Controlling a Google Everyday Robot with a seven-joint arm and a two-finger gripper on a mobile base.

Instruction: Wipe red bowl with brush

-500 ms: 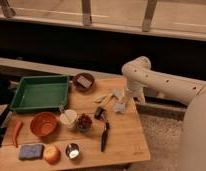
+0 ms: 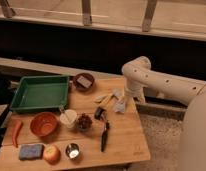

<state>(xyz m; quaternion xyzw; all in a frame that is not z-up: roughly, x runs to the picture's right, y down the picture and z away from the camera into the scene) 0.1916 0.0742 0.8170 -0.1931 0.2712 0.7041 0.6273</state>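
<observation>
The red bowl (image 2: 44, 124) sits on the wooden table (image 2: 126, 142) at the front left, below the green tray. The brush (image 2: 104, 136) is long and black and lies on the table right of the middle, its handle pointing toward the front edge. My gripper (image 2: 119, 103) hangs from the white arm (image 2: 146, 75) over the table's right back part. It is just above and to the right of the brush's far end, and far from the red bowl. It holds nothing that I can see.
A green tray (image 2: 40, 92) lies at the back left and a dark maroon bowl (image 2: 84, 81) beside it. A white cup (image 2: 69, 118) and a clear bowl of berries (image 2: 84, 121) stand between bowl and brush. A pale utensil (image 2: 104, 97), red chili (image 2: 16, 132), blue sponge (image 2: 30, 151), apple (image 2: 51, 154) and small metal cup (image 2: 72, 150) are also there.
</observation>
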